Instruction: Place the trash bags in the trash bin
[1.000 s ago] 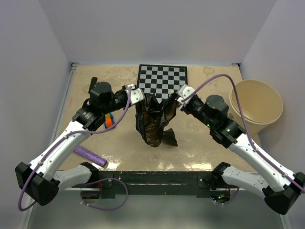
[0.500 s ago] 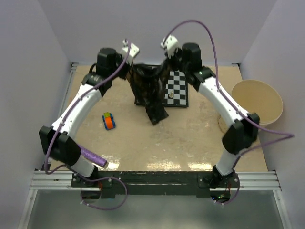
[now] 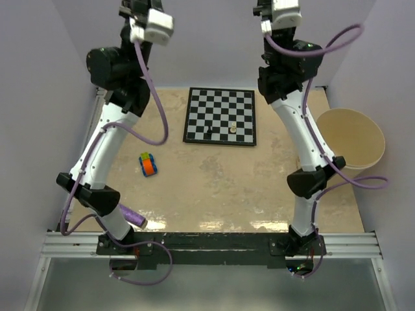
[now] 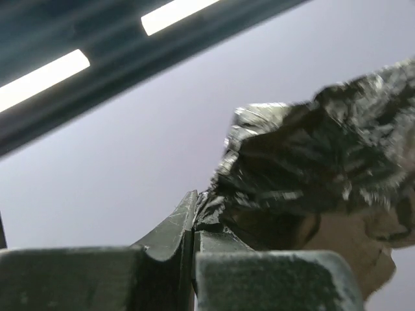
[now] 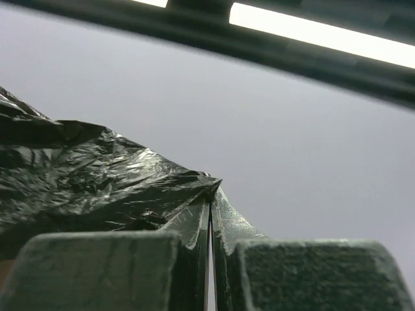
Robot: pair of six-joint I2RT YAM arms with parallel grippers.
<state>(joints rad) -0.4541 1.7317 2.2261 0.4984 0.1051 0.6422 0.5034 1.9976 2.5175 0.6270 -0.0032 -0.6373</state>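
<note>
Both arms reach high up, and their fingertips lie beyond the top edge of the top view, where the trash bags do not show. In the left wrist view my left gripper is shut on a corner of a crumpled glossy black trash bag, which spreads to the right against the wall. In the right wrist view my right gripper is shut on another corner of the black trash bag, which stretches to the left. The cream trash bin stands at the table's right edge, below and to the right of the right arm.
A chessboard lies at the back middle with two small pieces on it. A small orange and blue toy car sits left of centre. A purple roll lies near the left arm's base.
Both arms have risen much higher above the table, lifting the black bag with them out of the top view.
</note>
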